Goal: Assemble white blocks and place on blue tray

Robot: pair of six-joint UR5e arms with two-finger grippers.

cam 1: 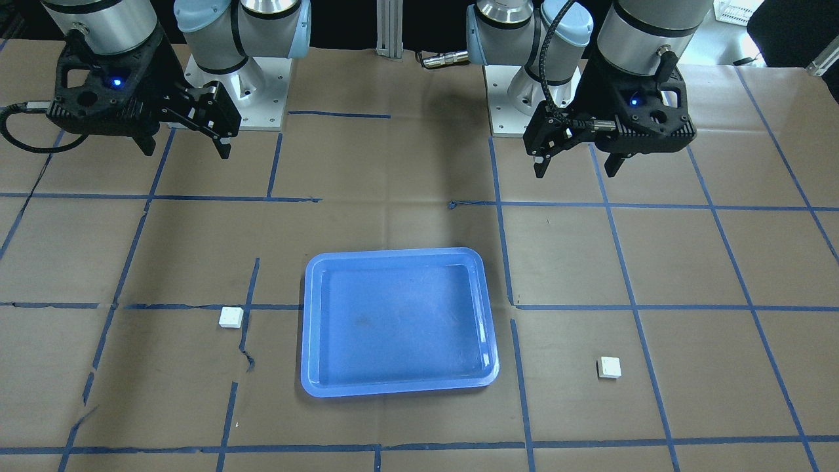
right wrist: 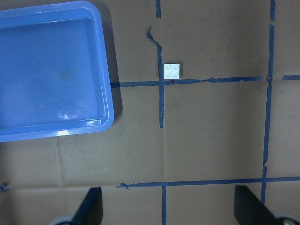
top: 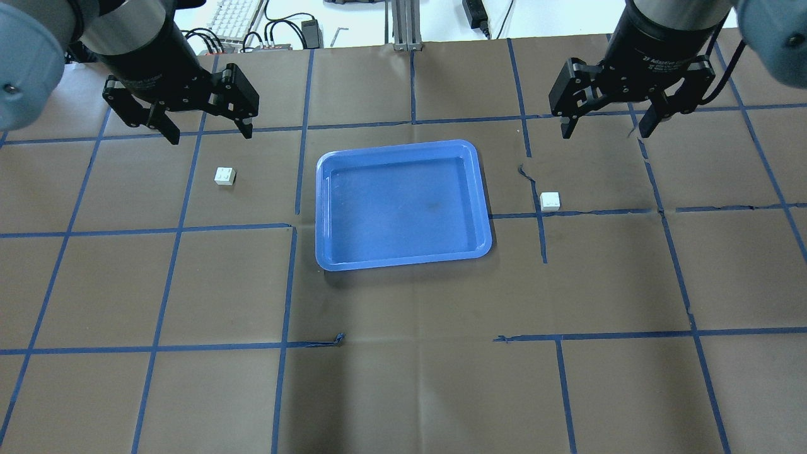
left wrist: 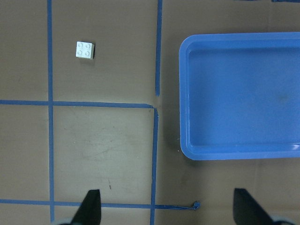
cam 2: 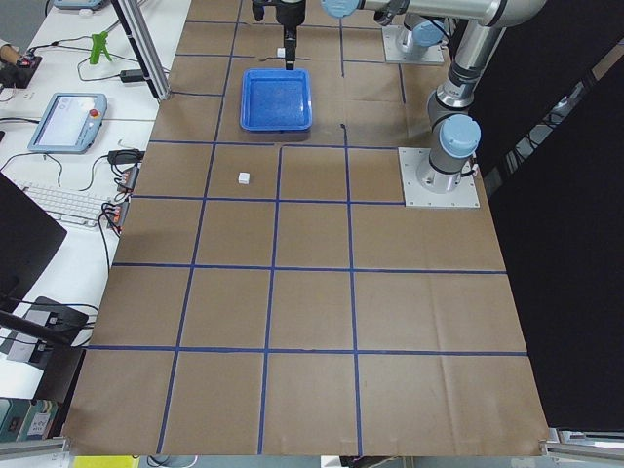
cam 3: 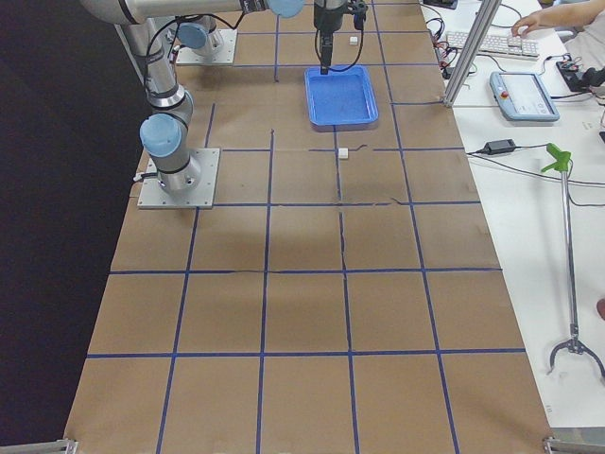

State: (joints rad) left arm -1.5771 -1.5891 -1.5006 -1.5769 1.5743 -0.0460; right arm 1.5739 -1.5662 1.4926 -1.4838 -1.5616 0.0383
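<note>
The blue tray (top: 403, 147) lies empty in the middle of the table, also in the front view (cam 1: 393, 254). One white block (top: 224, 176) sits left of the tray, studs up, below my left gripper (top: 210, 133), which is open and empty above the table. The left wrist view shows this block (left wrist: 85, 50) and the tray rim (left wrist: 183, 93). The other white block (top: 550, 201) sits right of the tray, on a tape line, near my open, empty right gripper (top: 604, 133). It also shows in the right wrist view (right wrist: 172, 71).
Brown paper with blue tape lines (top: 290, 284) covers the table, torn in places (top: 523, 173). The arm bases (cam 1: 236, 98) stand at the robot's side. A side bench with a keyboard (cam 2: 63, 202) and a teach pendant (cam 2: 66, 122) runs along the far edge.
</note>
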